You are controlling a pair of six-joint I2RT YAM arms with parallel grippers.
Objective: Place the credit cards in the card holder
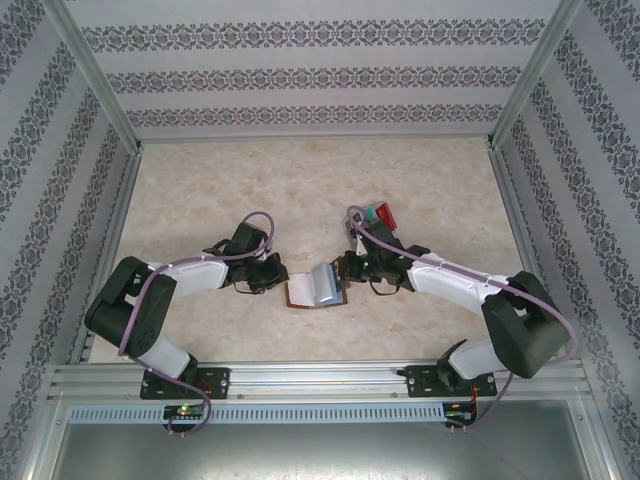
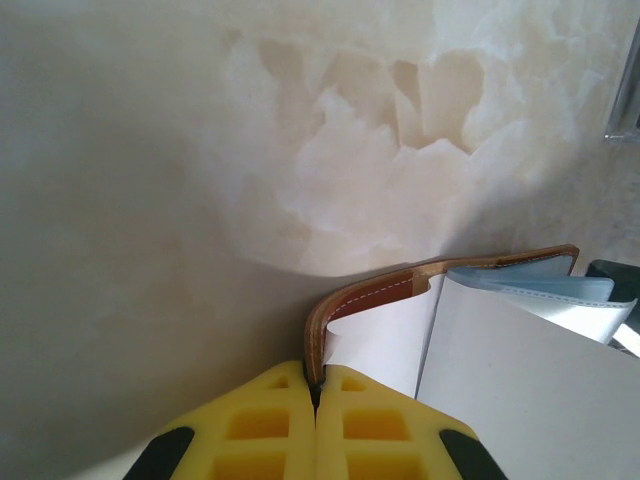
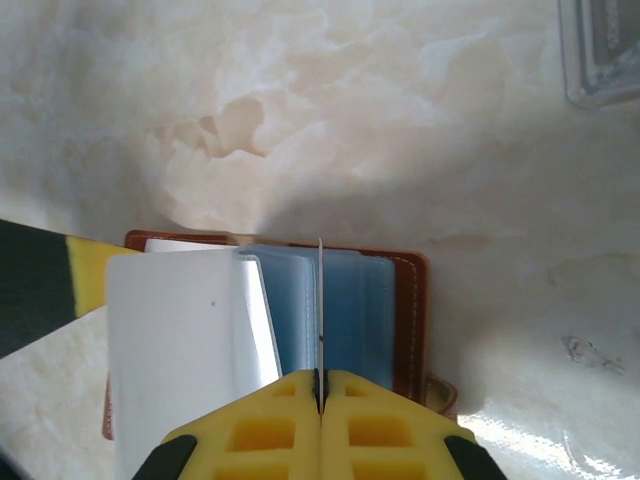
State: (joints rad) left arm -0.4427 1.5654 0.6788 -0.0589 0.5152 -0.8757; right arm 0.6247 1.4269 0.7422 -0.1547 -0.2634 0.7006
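Observation:
The reddish-brown card holder (image 1: 300, 296) lies open between the two arms, its pale blue sleeve pages fanned up. My left gripper (image 2: 316, 385) is shut on the edge of the holder's leather cover (image 2: 365, 297), which curls up from the table; from above, the left gripper (image 1: 282, 278) is at the holder's left side. My right gripper (image 3: 320, 378) is shut on a thin sheet (image 3: 320, 300) standing edge-on over the open card holder (image 3: 412, 310); it looks like a credit card. Red and teal credit cards (image 1: 381, 214) lie behind the right arm.
A clear plastic tray (image 1: 389, 224) holds those cards at the back right; its corner also appears in the right wrist view (image 3: 600, 55). Patterned walls and metal frame posts enclose the marble-look table (image 1: 300, 180). Open tabletop stretches behind the holder.

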